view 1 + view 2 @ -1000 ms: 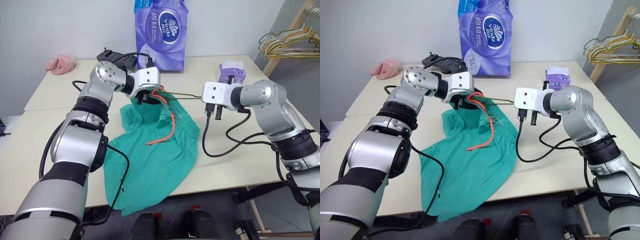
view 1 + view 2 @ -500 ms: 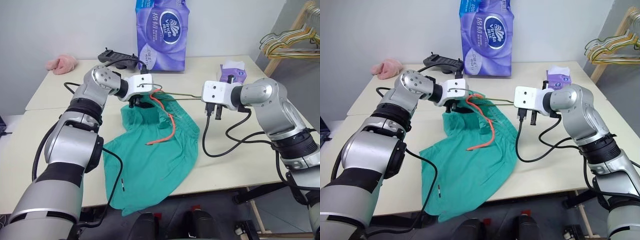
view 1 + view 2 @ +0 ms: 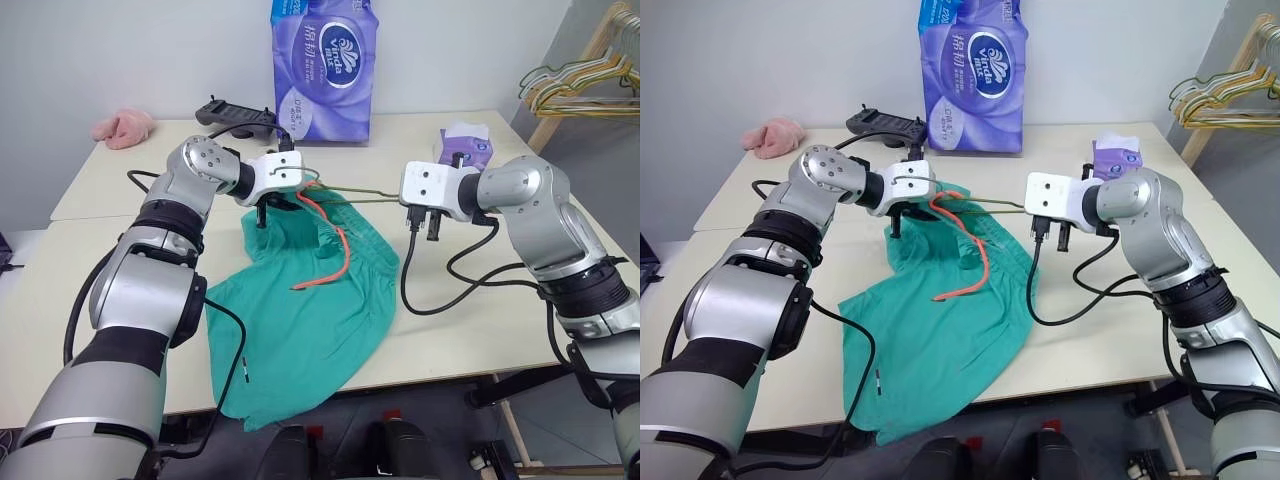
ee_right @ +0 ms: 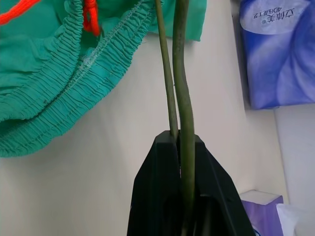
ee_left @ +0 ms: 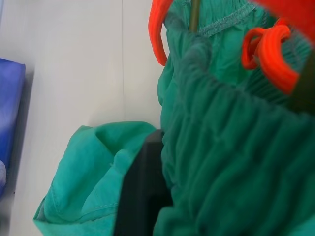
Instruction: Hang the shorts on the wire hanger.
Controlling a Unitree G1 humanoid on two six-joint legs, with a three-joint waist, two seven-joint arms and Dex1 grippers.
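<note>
**Operator:** Shorts (image 3: 310, 290) position?

**Technician:** You will find them spread on the table (image 3: 90, 180), one leg hanging over the near edge. The waistband (image 5: 231, 142) is lifted at the far end, where your left gripper (image 3: 268, 203) has its fingers clamped on the gathered elastic. The orange drawstring (image 3: 340, 245) trails across the fabric.

**Operator:** And the wire hanger (image 3: 362, 191)?

**Technician:** Your right gripper (image 4: 179, 147) is shut on its two wires. The hanger's long axis runs level from that gripper toward the left one, with its far end at the waistband opening.

**Operator:** Which relation governs the next move?

**Technician:** The waistband lies directly along the hanger's axis, so you likely need to feed the wire through. Both forearms angle inward and downward, the grippers facing each other.
</note>
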